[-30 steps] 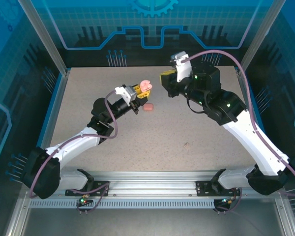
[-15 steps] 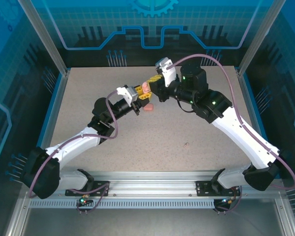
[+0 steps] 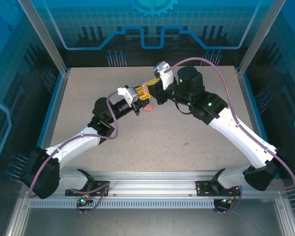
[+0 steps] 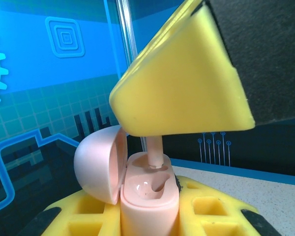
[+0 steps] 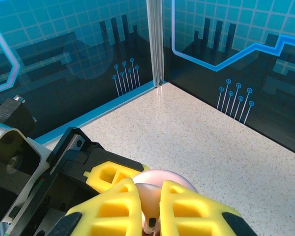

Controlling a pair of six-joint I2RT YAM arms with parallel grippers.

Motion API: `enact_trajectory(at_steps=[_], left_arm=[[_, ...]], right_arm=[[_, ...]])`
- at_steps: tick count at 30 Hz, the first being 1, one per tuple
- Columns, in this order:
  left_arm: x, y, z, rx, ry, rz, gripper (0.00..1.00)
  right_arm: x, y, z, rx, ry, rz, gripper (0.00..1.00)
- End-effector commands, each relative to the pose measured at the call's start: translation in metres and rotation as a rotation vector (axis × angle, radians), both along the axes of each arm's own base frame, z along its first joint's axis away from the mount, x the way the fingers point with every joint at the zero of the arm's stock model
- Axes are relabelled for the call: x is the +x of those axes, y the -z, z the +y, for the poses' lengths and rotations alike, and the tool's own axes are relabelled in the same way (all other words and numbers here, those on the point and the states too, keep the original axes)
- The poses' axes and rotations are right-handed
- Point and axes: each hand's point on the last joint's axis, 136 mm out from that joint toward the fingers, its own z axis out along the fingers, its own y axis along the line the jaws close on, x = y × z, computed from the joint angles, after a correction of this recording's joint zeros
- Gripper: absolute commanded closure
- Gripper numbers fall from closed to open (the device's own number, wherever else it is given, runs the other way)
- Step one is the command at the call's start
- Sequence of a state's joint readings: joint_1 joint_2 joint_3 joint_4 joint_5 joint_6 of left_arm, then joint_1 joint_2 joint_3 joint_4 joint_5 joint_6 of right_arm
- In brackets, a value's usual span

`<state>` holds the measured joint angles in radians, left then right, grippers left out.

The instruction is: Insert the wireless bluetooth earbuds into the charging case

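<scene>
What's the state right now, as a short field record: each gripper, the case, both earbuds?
left gripper: shut on charging case, holding it upright
case lid: open, swung to the left in the left wrist view
right gripper: shut on first earbud, directly above the case
first earbud: stem reaches into a well of the case, not yet released
second earbud: lying on the table, close beside the left gripper
left to do: seat the first earbud, then fetch the second

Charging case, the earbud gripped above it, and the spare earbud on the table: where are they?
charging case (image 4: 148, 199), left wrist view, front of lower shell.
held earbud (image 4: 154, 151), left wrist view, its stem.
spare earbud (image 3: 148, 106), top external view, its upper side.
</scene>
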<state>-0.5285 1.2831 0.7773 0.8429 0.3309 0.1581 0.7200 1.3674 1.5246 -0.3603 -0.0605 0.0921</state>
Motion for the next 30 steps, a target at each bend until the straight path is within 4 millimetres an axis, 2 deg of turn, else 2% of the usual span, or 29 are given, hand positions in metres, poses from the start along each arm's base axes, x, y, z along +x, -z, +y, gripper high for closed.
enact_trajectory(at_steps=[1, 13, 19, 26, 30], left_arm=[[-0.011, -0.029, -0.001, -0.024, 0.022, -0.081, 1.0], [-0.011, -0.031, -0.001, -0.022, 0.019, -0.088, 1.0], [-0.01, -0.032, -0.001, -0.024, 0.015, -0.087, 1.0], [-0.009, -0.03, -0.001, -0.024, 0.014, -0.082, 1.0], [-0.008, -0.028, -0.002, -0.022, 0.015, -0.075, 1.0]], right_arm=[[-0.002, -0.009, 0.0, 0.015, -0.003, -0.038, 0.89], [-0.004, 0.003, -0.006, -0.01, 0.002, -0.032, 0.91], [-0.013, 0.013, 0.002, -0.047, -0.077, -0.002, 0.91], [-0.017, 0.021, 0.007, -0.083, -0.128, 0.03, 0.83], [-0.014, 0.012, 0.004, -0.054, -0.102, 0.025, 0.76]])
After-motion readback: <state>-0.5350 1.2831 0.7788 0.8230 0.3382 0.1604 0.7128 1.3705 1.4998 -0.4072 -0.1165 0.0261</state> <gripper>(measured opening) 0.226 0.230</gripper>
